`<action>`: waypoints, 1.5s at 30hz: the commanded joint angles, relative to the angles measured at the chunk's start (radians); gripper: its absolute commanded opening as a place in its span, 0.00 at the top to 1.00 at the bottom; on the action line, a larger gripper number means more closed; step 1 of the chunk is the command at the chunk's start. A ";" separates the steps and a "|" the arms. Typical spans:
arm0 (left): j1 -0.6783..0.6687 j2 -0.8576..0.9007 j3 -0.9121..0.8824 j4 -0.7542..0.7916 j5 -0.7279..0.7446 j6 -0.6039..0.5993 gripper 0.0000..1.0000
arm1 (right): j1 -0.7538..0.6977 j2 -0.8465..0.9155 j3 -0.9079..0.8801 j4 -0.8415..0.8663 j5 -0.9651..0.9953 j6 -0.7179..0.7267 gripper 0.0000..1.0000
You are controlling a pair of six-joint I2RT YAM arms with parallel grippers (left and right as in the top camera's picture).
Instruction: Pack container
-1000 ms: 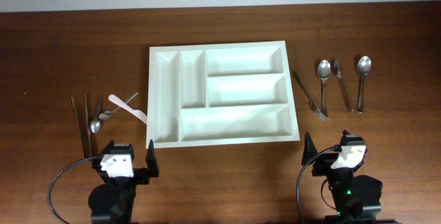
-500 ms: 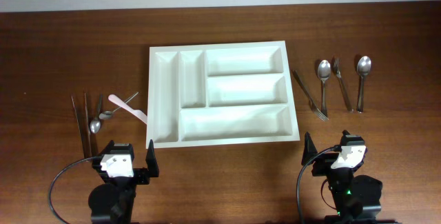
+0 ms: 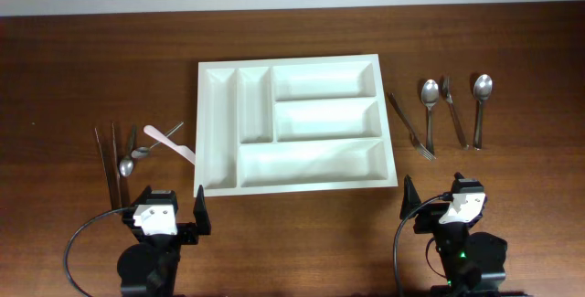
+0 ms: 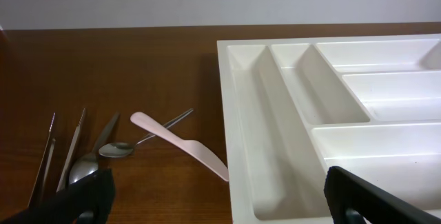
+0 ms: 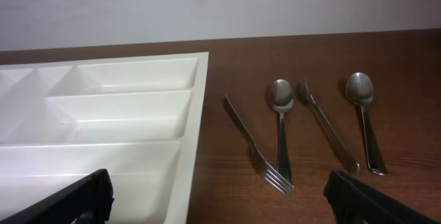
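Observation:
The white container (image 3: 393,142) lies mid-table, all five compartments empty; it shows in the left wrist view (image 4: 238,141) and the right wrist view (image 5: 196,114). Left of it lie a pale pink knife (image 3: 170,143), a spoon (image 3: 127,164) and thin metal chopsticks (image 3: 108,162). Right of it lie a fork (image 3: 410,127), a spoon (image 3: 430,102), another utensil (image 3: 454,112) and a second spoon (image 3: 481,105). My left gripper (image 3: 174,215) is open near the tray's front left corner. My right gripper (image 3: 430,207) is open at the front right, short of the cutlery.
The table's front edge runs just behind both arm bases. A pale wall borders the far edge of the table (image 3: 91,78). Black cables loop beside each arm base.

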 commanded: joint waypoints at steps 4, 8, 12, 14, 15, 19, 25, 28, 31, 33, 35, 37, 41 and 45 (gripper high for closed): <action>0.005 -0.008 -0.005 0.000 0.015 0.015 0.01 | 0.004 -0.011 -0.008 0.000 -0.006 -0.007 0.01; 0.005 -0.008 -0.005 0.000 0.015 0.015 0.01 | 0.004 -0.011 -0.008 0.000 0.024 -0.006 0.01; 0.005 -0.008 -0.005 0.000 0.015 0.015 0.01 | 0.004 -0.011 -0.006 -0.001 0.014 0.085 0.01; 0.005 -0.008 -0.005 0.000 0.014 0.015 0.01 | 0.004 -0.009 0.013 -0.029 0.013 0.098 0.01; 0.005 -0.008 -0.005 0.000 0.015 0.015 0.01 | 0.004 -0.002 0.034 -0.060 0.013 0.106 0.01; 0.005 -0.008 -0.005 0.000 0.015 0.015 0.01 | 0.004 0.092 0.174 -0.202 0.014 0.107 0.01; 0.005 -0.008 -0.005 0.000 0.015 0.015 0.01 | 0.004 0.463 0.555 -0.409 0.019 0.096 0.01; 0.005 -0.008 -0.005 0.000 0.015 0.015 0.01 | 0.004 0.706 0.787 -0.514 0.017 0.095 0.01; 0.005 -0.008 -0.005 0.000 0.015 0.015 0.01 | 0.004 0.984 1.066 -0.672 0.013 0.095 0.01; 0.005 -0.008 -0.005 0.000 0.015 0.015 0.01 | 0.004 1.123 1.207 -0.764 0.013 0.095 0.01; 0.005 -0.008 -0.005 0.000 0.015 0.015 0.01 | 0.003 1.260 1.340 -0.851 0.014 0.095 0.01; 0.005 -0.008 -0.005 0.000 0.015 0.015 0.01 | 0.003 1.363 1.435 -0.913 0.013 0.077 0.01; 0.005 -0.008 -0.005 0.000 0.015 0.015 0.01 | 0.003 1.490 1.527 -0.962 0.014 0.048 0.01; 0.005 -0.008 -0.005 0.000 0.015 0.015 0.01 | -0.019 1.538 1.529 -0.935 0.014 0.045 0.01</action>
